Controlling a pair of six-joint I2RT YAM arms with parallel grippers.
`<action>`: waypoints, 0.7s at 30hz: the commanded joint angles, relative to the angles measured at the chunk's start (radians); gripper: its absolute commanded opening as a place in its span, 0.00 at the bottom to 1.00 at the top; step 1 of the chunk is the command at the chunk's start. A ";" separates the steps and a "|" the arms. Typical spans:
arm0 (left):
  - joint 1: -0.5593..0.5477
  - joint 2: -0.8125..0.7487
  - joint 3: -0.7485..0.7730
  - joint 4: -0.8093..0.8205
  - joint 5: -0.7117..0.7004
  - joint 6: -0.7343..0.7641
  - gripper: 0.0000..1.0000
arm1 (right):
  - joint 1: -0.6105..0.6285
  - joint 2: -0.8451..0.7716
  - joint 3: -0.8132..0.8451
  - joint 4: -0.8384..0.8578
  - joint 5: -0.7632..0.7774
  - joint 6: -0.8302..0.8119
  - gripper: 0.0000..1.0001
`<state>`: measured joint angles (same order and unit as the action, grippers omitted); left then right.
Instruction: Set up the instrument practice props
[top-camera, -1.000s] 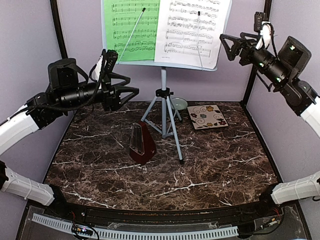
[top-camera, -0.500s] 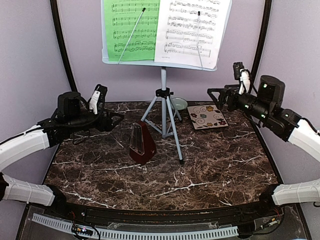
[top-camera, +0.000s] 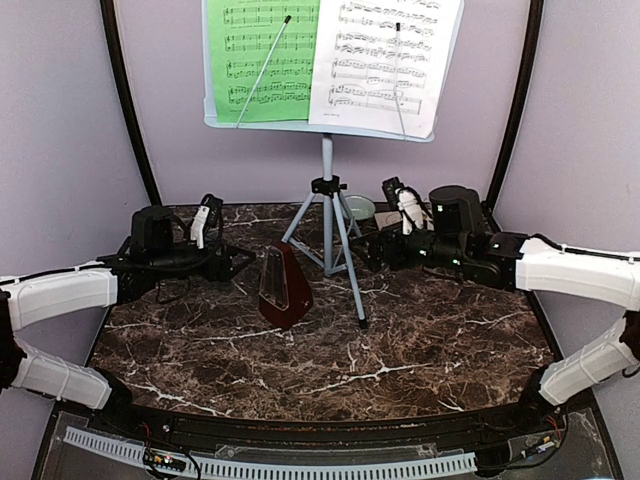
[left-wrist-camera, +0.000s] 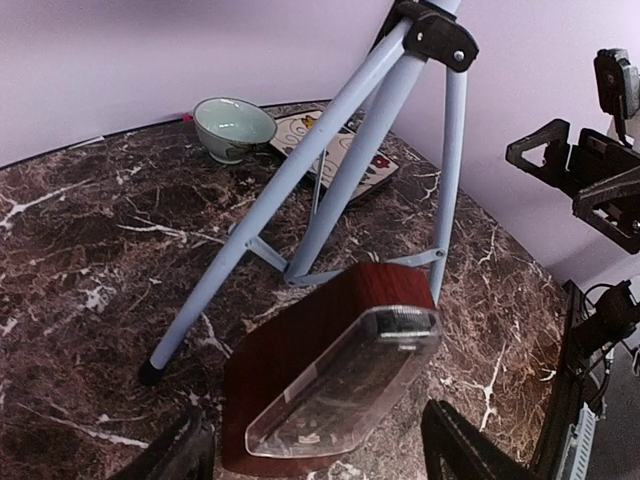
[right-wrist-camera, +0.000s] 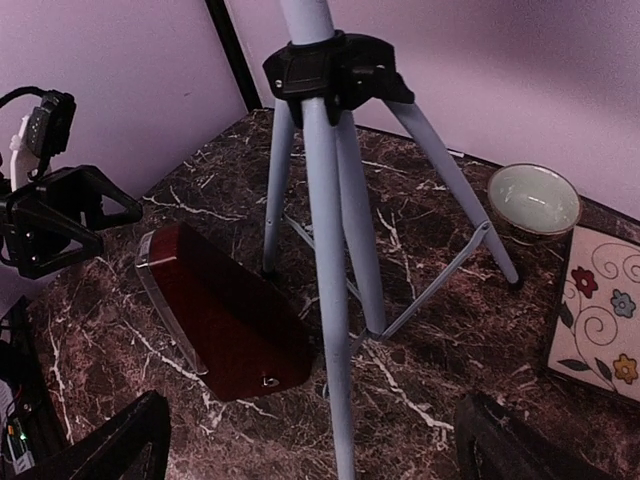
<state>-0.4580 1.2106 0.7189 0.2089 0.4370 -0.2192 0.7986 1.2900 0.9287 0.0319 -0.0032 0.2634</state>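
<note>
Music-stand desk (top-camera: 270, 126): raised high at the back on pale-blue tripod legs (top-camera: 345, 250) splayed on the marble tabletop (top-camera: 420, 340), judged so the pages face a player.
Music sheets: the green sheet (top-camera: 265, 60) on the left and the white sheet (top-camera: 385, 55) on the right sit on the desk's lip, each with a thin wire retainer (top-camera: 262, 72) across it, likely to keep it flat.
Metronome (top-camera: 285, 290): upright just beside the front-left leg, clear cover (left-wrist-camera: 340, 385) towards the left arm.
Left gripper (top-camera: 240, 263): low, just left of the metronome, fingers spread wide, holding nothing.
Right gripper (top-camera: 368, 250): low, right of the tripod, fingers wide apart, empty.
Outliers: a pale-green bowl (right-wrist-camera: 533, 200) and a flower-patterned tile (right-wrist-camera: 600, 320) lie behind the legs.
Writing: printed staves and notes only; no title, brand or label is legible.
</note>
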 joint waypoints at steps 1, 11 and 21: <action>0.002 -0.015 -0.100 0.169 0.085 -0.020 0.75 | 0.055 0.077 0.084 0.070 0.047 -0.019 0.99; -0.116 0.027 -0.229 0.365 -0.117 0.093 0.77 | 0.083 0.185 0.138 0.107 0.019 -0.006 0.99; -0.076 0.199 -0.224 0.521 0.038 0.084 0.84 | 0.090 0.196 0.146 0.099 -0.008 0.002 0.99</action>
<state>-0.5499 1.3411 0.4992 0.6292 0.3714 -0.1417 0.8753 1.4822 1.0542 0.0875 -0.0002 0.2642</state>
